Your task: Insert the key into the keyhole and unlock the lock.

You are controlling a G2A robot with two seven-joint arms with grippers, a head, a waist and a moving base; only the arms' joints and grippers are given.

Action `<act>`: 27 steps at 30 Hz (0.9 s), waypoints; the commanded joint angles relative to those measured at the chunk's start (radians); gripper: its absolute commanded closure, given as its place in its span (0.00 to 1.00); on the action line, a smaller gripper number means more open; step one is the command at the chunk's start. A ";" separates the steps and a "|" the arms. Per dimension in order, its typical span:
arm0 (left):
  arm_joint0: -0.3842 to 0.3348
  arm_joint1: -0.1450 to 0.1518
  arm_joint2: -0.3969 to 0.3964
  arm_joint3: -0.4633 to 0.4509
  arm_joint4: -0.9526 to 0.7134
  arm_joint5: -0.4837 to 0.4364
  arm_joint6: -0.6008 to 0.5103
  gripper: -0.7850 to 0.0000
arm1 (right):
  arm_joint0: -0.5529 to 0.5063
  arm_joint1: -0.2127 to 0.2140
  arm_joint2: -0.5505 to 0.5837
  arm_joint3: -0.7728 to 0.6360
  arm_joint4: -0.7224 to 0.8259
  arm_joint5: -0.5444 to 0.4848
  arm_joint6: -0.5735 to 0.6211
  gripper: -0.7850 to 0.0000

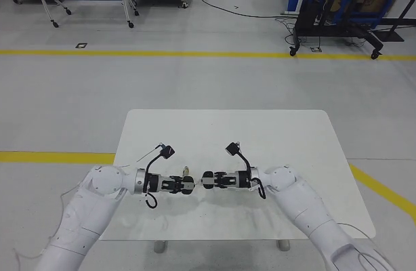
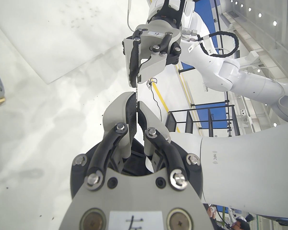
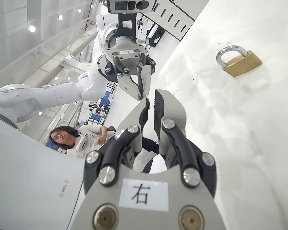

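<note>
A thin silver key [image 2: 136,90] hangs edge-on in the air between my two grippers, which meet tip to tip above the table's front middle. My left gripper [image 2: 137,104] [image 1: 192,183] is shut on one end of it. My right gripper [image 3: 151,99] [image 1: 204,181] faces it with its fingers around the other end of the key [image 3: 147,96]. A narrow gap shows between its pads, and the key lies against one of them. The brass padlock [image 3: 240,63] [image 1: 185,169] with a silver shackle stands upright on the table just behind the grippers, untouched.
The white table [image 1: 276,142] stretches wide behind and to the right of the arms. Its front edge runs close under both forearms. Small dark specks dot the surface near the padlock.
</note>
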 commanded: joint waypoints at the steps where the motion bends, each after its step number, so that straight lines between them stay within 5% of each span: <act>1: -0.001 0.001 0.003 0.000 -0.002 0.000 0.001 1.00 | 0.003 0.000 -0.009 0.001 0.008 0.003 0.003 0.86; 6: -0.006 0.002 0.013 0.006 -0.005 0.001 0.000 1.00 | 0.012 0.001 -0.026 0.006 0.020 0.000 0.000 0.87; 10: -0.011 0.003 0.021 0.008 -0.006 -0.001 0.003 1.00 | 0.016 0.003 -0.038 0.008 0.029 -0.001 -0.001 1.00; 16: -0.011 0.005 0.029 0.011 -0.006 -0.003 0.017 1.00 | 0.021 0.008 -0.055 0.009 0.039 -0.001 -0.001 1.00; 17: -0.011 0.006 0.030 0.011 -0.007 -0.003 0.020 0.91 | 0.022 0.009 -0.057 0.009 0.040 -0.002 -0.002 1.00; 18: -0.011 0.006 0.030 0.010 -0.009 -0.003 0.023 0.53 | 0.022 0.010 -0.059 0.009 0.042 -0.003 -0.003 1.00; 19: -0.010 0.006 0.030 0.011 -0.018 -0.002 0.026 0.00 | 0.023 0.011 -0.060 0.009 0.044 -0.003 -0.003 1.00; 27: -0.013 0.014 -0.004 0.035 -0.123 -0.017 0.015 0.00 | 0.003 0.053 0.006 -0.017 0.092 -0.056 -0.056 1.00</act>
